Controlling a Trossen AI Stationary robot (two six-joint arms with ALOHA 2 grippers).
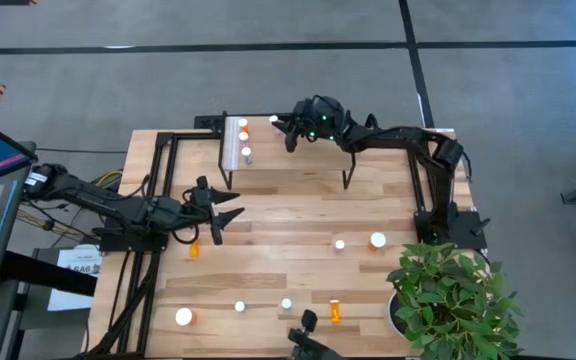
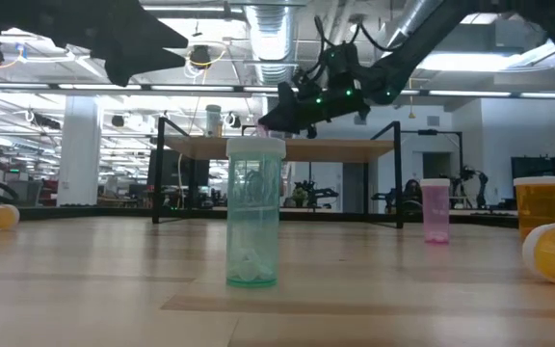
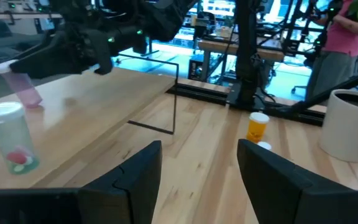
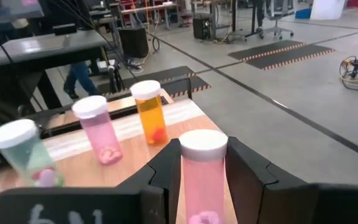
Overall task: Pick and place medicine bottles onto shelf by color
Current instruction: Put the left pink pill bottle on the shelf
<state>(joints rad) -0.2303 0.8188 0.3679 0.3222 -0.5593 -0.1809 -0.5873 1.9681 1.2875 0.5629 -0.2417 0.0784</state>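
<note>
The shelf (image 1: pixel 308 165) stands at the table's far side. At its left end three medicine bottles stand in a row: orange (image 4: pixel 150 113), pink (image 4: pixel 98 129) and pale green (image 4: pixel 28 154). My right gripper (image 1: pixel 286 130) reaches over the shelf top just to the right of them, shut on a pink, white-capped bottle (image 4: pixel 201 177). My left gripper (image 1: pixel 220 210) hangs open and empty over the table's left part, in front of the shelf. Several more bottles stand or lie on the table, among them a pale green one (image 2: pixel 253 212) and an orange one (image 1: pixel 193 248). My right gripper pinches the pink bottle's body (image 4: pixel 201 174) just under its white cap (image 4: pixel 202 142), one finger on each side. The fingers come in about level from the table's right. The bottle stands upright in the hold over the shelf's left part; whether its base touches the shelf top I cannot tell.
A potted plant (image 1: pixel 448 300) fills the near right corner. Loose bottles lie along the near edge (image 1: pixel 239 306) and right of centre (image 1: pixel 377 240). Black frame rails (image 1: pixel 163 160) run along the table's left side. A person stands in the room beyond (image 3: pixel 347 37).
</note>
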